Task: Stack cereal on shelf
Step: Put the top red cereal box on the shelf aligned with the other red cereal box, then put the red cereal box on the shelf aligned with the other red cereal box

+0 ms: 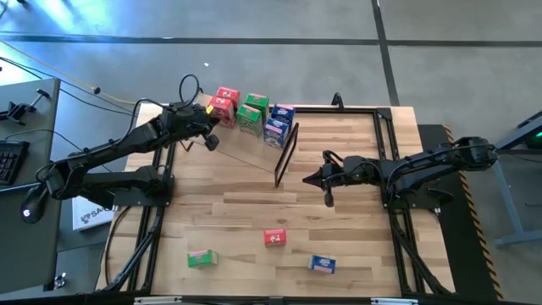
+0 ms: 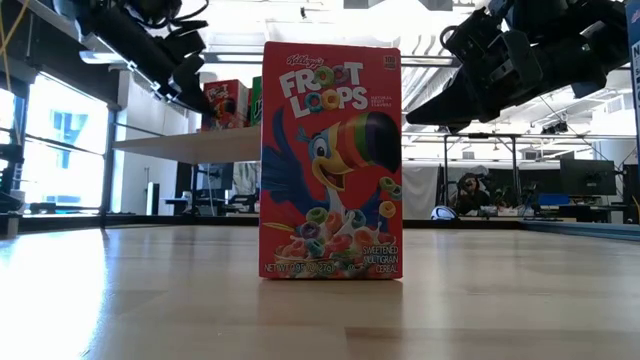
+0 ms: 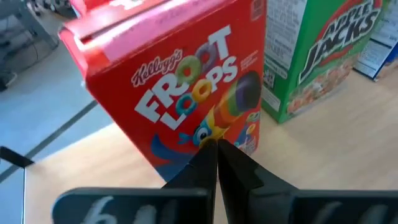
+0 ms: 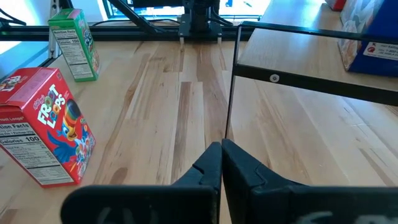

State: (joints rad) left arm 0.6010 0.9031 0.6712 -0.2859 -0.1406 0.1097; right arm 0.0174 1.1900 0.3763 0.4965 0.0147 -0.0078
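Observation:
The shelf (image 1: 254,148) is a light board with a black frame end (image 1: 286,152), at the table's far middle. On it stand several cereal boxes: red (image 1: 223,107), green (image 1: 251,115), blue (image 1: 277,127). My left gripper (image 3: 216,163) is shut, its tips right at the lower front of a red box (image 3: 180,93), beside a green one (image 3: 317,50). Three more boxes stand on the table near the front: green (image 1: 202,257), red (image 1: 274,238), blue (image 1: 322,264). My right gripper (image 1: 328,181) hangs shut above the table, right of the shelf, holding nothing. My left gripper's shut fingertips (image 3: 211,152) stand at the lower front face (image 3: 186,140) of the red box on the shelf, coming from the table's left and slanting down. I cannot tell whether they touch it. The box stands upright on the shelf board.
In the right wrist view the red box (image 4: 46,127) and the green box (image 4: 74,45) stand on the wooden table, with bare boards between them and the shelf's frame (image 4: 230,81). Black rails run along the table's left and right edges (image 1: 152,220).

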